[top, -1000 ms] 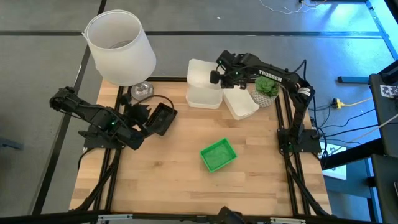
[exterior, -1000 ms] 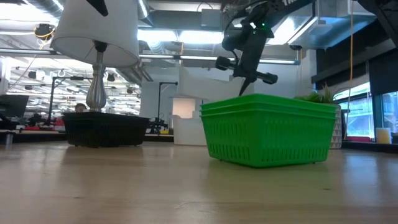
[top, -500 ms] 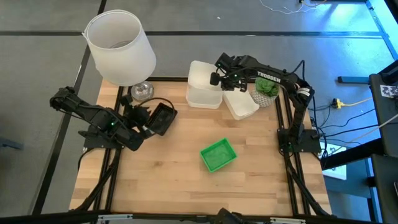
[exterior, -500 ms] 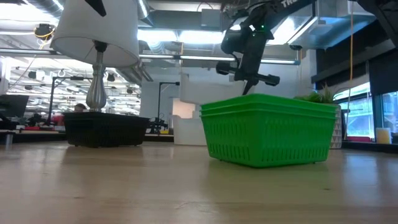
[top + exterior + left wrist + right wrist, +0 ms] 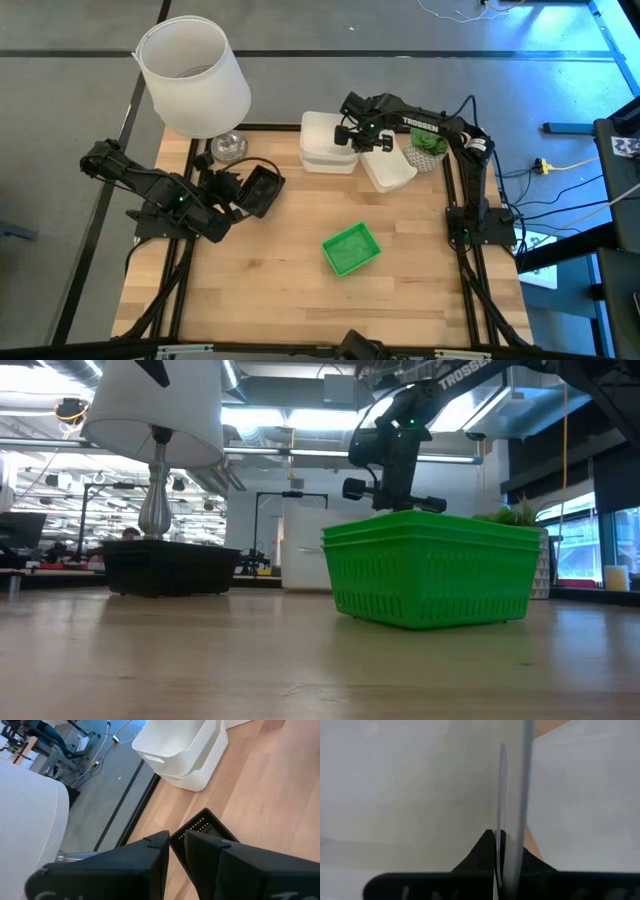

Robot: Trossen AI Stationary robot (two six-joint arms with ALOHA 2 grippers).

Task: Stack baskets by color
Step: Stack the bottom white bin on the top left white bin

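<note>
Two white baskets (image 5: 326,140) sit one inside the other at the table's far middle, and my right gripper (image 5: 352,135) is shut on the upper one's right rim. A third white basket (image 5: 388,168) lies just to their right. The green baskets (image 5: 351,249) stand nested near the table's middle, also seen as the green baskets (image 5: 430,565) in the low view. At the left my left gripper (image 5: 240,195) is slightly open and empty, high above the black mesh basket (image 5: 263,189). My left gripper holds nothing between its two fingers; the black basket stands on the table below them. The fingers slant down from the table's left. In the low view the basket's bottom (image 5: 165,590) stands at table level. My right gripper pinches the upper white basket's thin side wall (image 5: 512,795), one finger inside the basket and one outside. The fingers (image 5: 487,845) come steeply from above. The basket sits upright inside the white basket below it.
A big white lampshade (image 5: 195,75) on a metal foot stands at the far left corner. A small green potted plant (image 5: 430,140) stands at the far right, behind the third white basket. Bare wood lies along the near edge on both sides of the green baskets.
My right gripper has gone down with the upper white basket, which has sunk from above into the white basket beneath it and stays upright. My left gripper and the black basket have kept still.
</note>
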